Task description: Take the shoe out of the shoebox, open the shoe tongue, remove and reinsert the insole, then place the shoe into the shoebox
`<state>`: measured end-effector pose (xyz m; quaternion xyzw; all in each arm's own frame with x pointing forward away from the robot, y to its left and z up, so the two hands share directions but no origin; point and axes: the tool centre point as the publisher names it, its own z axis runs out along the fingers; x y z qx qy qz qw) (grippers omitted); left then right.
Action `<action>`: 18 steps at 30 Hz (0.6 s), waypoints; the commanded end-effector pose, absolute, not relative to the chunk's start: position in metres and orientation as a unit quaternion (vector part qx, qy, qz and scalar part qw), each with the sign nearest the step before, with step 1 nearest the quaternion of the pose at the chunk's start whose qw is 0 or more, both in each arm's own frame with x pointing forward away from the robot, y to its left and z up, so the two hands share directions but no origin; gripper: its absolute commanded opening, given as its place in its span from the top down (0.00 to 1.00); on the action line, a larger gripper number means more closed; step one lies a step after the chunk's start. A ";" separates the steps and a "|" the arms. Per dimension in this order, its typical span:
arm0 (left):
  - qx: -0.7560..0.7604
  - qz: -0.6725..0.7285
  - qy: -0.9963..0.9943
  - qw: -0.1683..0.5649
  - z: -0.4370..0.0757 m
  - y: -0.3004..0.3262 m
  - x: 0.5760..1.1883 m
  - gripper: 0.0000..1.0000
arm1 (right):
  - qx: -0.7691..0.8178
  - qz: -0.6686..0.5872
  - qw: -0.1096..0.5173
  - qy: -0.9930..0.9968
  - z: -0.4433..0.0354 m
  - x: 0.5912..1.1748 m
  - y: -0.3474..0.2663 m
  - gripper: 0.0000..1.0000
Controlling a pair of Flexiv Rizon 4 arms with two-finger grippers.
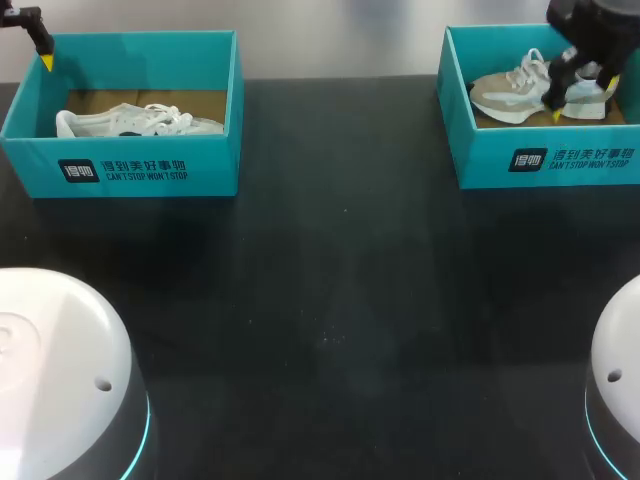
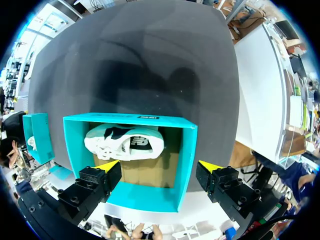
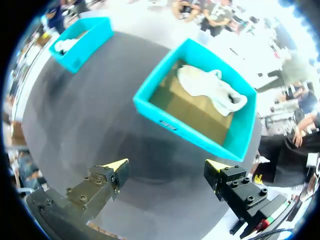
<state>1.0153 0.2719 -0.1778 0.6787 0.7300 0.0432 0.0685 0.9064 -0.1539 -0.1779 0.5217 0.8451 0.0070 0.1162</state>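
The left pincer [image 2: 158,167] is spread wide and grips nothing. It hangs over a teal cardboard shoebox [image 2: 110,120], with a white low sneaker [image 2: 124,142] inside at the pincer's ten o'clock. The right pincer [image 3: 166,165] also gapes empty. A second teal shoebox [image 3: 195,135] holding a beige-and-white sneaker [image 3: 210,91] lies ahead of it, towards one o'clock.

Both sneakers look light, with a soft upper that gives under pressure and loose laces that could snag a tip. The heel collar or the firmer sole edge is probably the best place to take hold. The cardboard boxes are likely light enough to slide if a shoe drags on a wall.

From above, the boxes sit at ten and two o'clock on the black matt surface [image 1: 330,300], well apart.
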 end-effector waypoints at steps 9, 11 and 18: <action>0.679 0.045 0.730 0.068 -0.177 0.272 1.014 0.00 | 0.597 -0.071 0.090 0.794 -0.173 1.008 -0.187 0.00; 0.679 0.045 0.730 0.068 -0.177 0.272 1.014 0.00 | 0.605 -0.071 0.089 0.788 -0.176 1.017 -0.193 0.00; 0.679 0.045 0.730 0.068 -0.177 0.272 1.014 0.00 | 0.613 -0.063 0.074 0.784 -0.192 1.048 -0.213 0.00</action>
